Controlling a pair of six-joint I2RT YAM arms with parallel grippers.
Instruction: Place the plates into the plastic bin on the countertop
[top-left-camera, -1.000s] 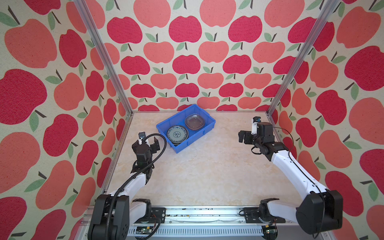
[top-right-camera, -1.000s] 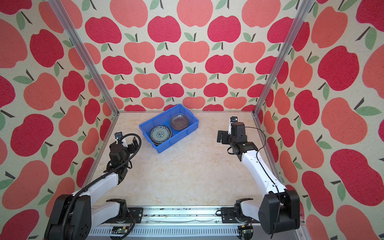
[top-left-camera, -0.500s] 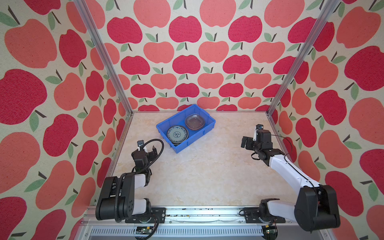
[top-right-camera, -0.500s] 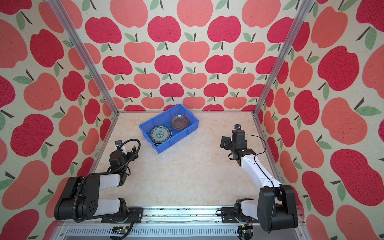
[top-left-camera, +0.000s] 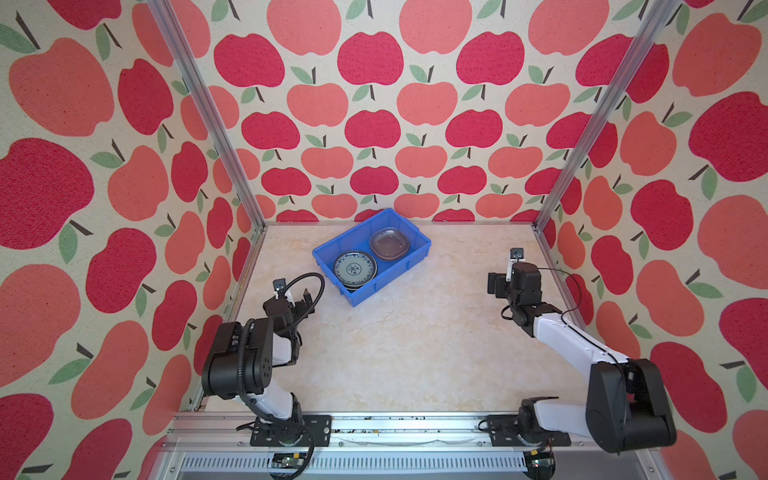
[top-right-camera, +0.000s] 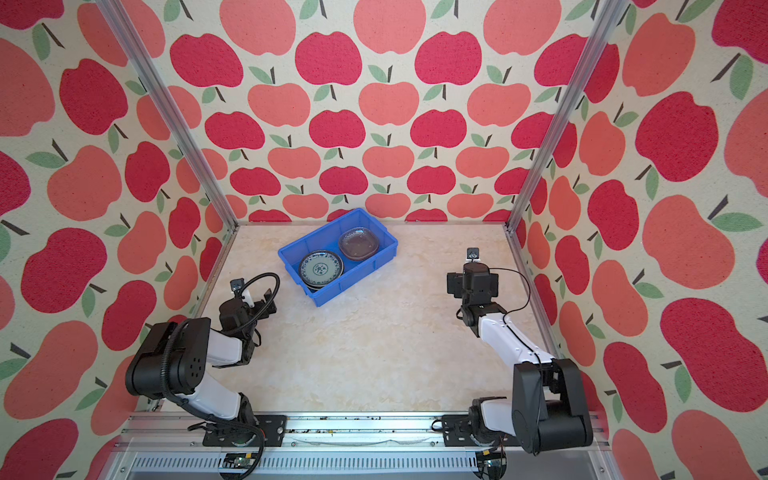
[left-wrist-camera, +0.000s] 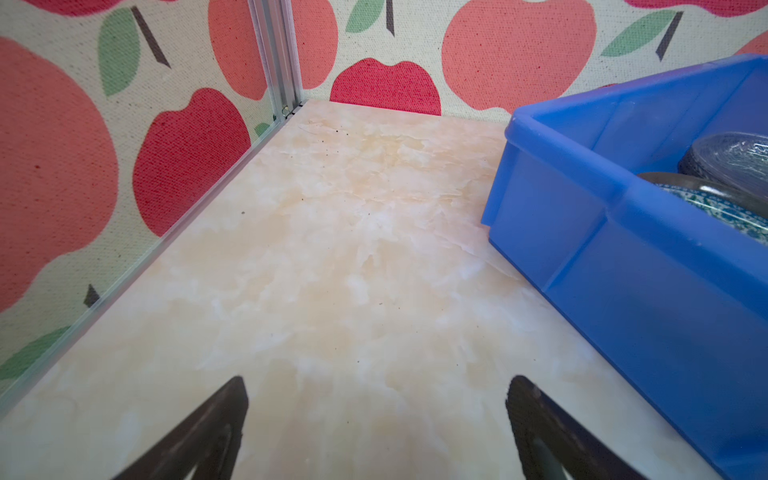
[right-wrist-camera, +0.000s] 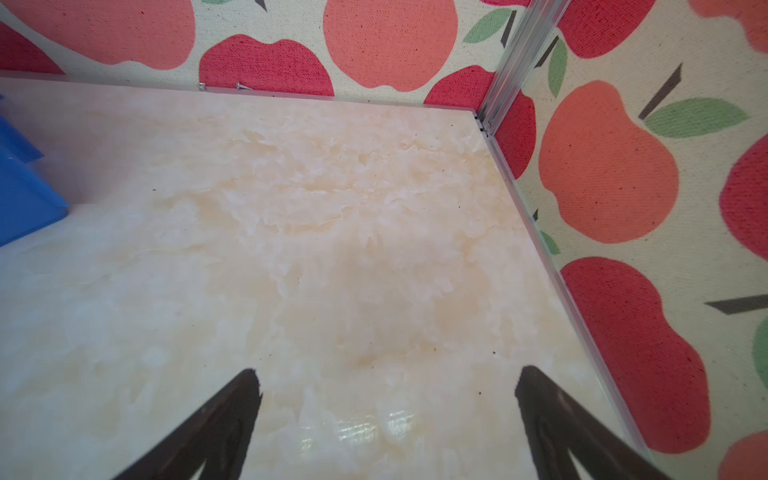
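Apple-patterned walls ring a bare marble-look bench; the plates lie stacked in the plastic bin at far centre, a blue-white plate topping the near stack, a clear glass plate the far.
Left end effector and right end effector gape wide, empty, well apart from the bin. Loading looks done; next comes only parking both arms clear. Since a second ago both arms have drawn back nearward, the left folding tight; bin and plates are unmoved.
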